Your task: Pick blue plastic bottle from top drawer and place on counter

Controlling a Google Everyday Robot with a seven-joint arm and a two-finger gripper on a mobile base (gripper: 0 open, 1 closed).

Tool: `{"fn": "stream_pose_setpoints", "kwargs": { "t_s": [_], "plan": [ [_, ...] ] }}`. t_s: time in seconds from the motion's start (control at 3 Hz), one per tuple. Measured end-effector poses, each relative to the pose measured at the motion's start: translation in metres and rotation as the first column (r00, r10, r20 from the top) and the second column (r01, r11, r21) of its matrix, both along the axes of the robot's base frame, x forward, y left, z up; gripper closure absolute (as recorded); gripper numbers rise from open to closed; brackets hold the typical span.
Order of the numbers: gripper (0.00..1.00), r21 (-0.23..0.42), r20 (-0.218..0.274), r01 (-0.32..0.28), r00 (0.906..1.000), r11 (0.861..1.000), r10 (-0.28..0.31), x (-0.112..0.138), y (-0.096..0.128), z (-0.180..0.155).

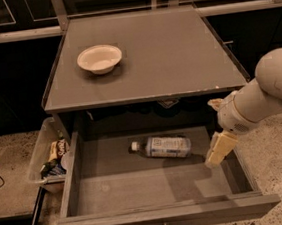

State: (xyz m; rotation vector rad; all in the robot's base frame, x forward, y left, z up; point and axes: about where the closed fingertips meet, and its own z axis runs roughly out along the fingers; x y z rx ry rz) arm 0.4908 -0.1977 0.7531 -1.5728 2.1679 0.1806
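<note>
The blue plastic bottle point(163, 147) lies on its side toward the back of the open top drawer point(139, 190). The end effector point(218, 150) hangs over the drawer's right side, wide open.

Small clear plastic bottle point(162, 147), white cap, pale blue label: on its side (cap leftward) in open wide grey wooden drawer point(139, 190), below flat grey counter point(175, 55). Cream gripper point(213, 160) near bottle's base.
</note>
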Motion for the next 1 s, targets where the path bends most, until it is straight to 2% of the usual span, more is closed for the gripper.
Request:
{"fn": "stream_pose_setpoints", "kwargs": {
  "t_s": [0.33, 1.0],
  "plan": [
    [0.00, 0.102, 0.017, -0.003, 0.9999, 0.995, 0.001, 0.014, 0.014, -0.037],
    [0.00, 0.203, 0.028, -0.077, 0.9969, 0.976, 0.073, 0.031, 0.049, -0.099]
  ]
}}
